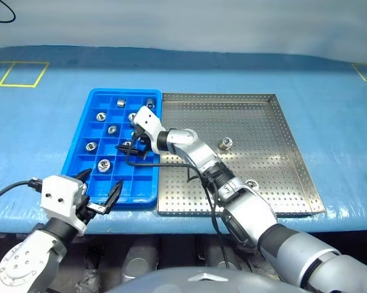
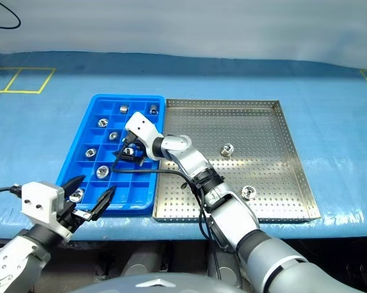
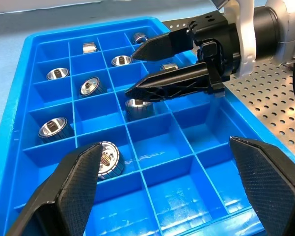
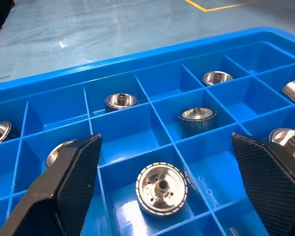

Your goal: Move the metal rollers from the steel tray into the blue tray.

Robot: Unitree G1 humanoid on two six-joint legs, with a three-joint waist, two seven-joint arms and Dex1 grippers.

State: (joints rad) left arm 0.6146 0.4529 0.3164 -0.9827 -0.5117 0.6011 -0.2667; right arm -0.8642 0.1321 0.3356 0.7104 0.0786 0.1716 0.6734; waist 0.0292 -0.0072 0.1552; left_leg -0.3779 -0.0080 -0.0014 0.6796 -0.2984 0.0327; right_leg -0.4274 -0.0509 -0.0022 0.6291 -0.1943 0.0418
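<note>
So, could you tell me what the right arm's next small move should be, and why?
Probably lift clear and swing back to the steel tray: the right end effector is open above a roller sitting in its blue tray cell, and two rollers remain on the steel.

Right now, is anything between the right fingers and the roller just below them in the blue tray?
No. The right gripper is open over that roller, which sits free in its cell of the blue tray.
</note>
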